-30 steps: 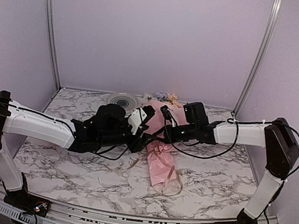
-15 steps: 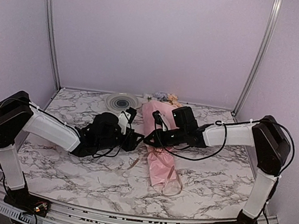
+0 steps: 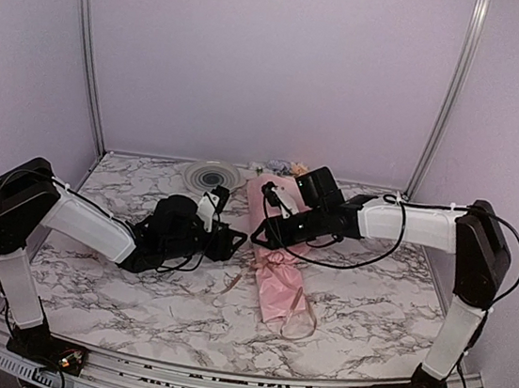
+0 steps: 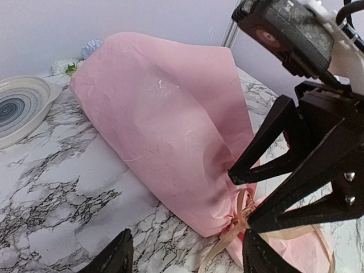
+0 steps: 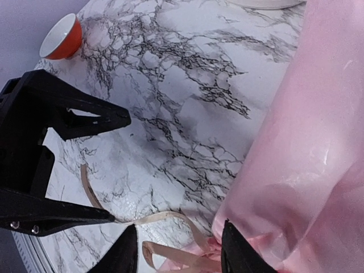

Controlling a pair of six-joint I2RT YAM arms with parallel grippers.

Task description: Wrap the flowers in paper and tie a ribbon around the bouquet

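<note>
Hovering at neck of bouquet, right pincer, left pincer facing it, both parted, empty

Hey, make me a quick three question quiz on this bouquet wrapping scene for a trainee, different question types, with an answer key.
1. True or false: the ribbon sits at the pinched waist of the bouquet.
2. The left gripper and right gripper are: A both open; B both shut; C one shut on the ribbon.
3. Fill the gap: the bouquet's blooms point toward the ___ edge of the table.
Key: 1 true; 2 A; 3 far.
</note>
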